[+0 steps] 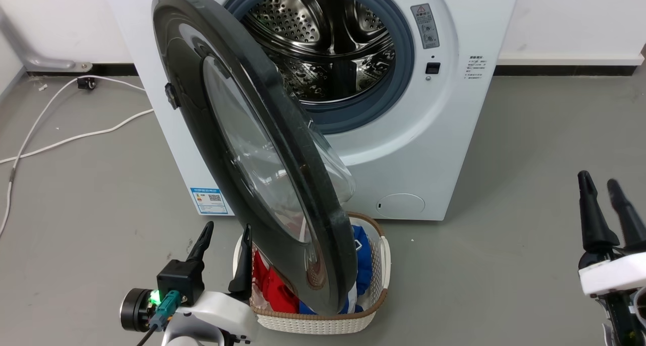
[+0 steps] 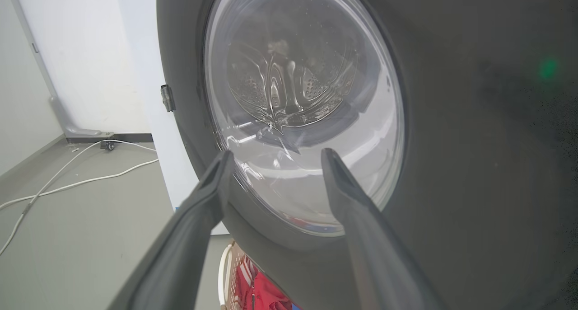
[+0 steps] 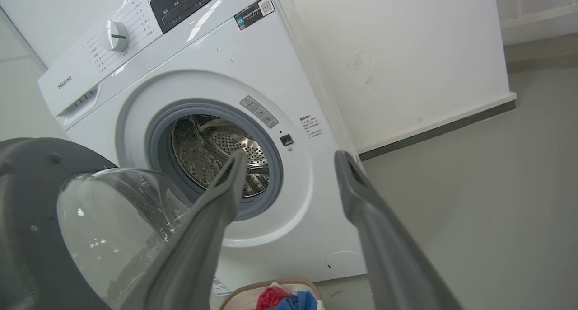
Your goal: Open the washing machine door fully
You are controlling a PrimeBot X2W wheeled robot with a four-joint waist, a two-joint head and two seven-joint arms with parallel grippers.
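- The washing machine door [image 1: 252, 149] stood about half open. It was hinged at the machine's left, with its free edge near, over the laundry basket [image 1: 383, 265].
- The left gripper [image 1: 227, 230] was empty with fingers apart, just left of the door's outer face. Contact could not be told.
- The right gripper [image 1: 598, 180] was empty with fingers apart, well apart to the right, on the inner-face side.
- Judgement: the swing left to make ran leftward. The left gripper was nearer but lay in that path.

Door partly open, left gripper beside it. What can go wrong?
The open left gripper stands on the outer side of the glossy black-rimmed glass washing machine door; swinging wider may strike it.
The door's lower edge hangs over the white woven laundry basket and might snag the clothes.
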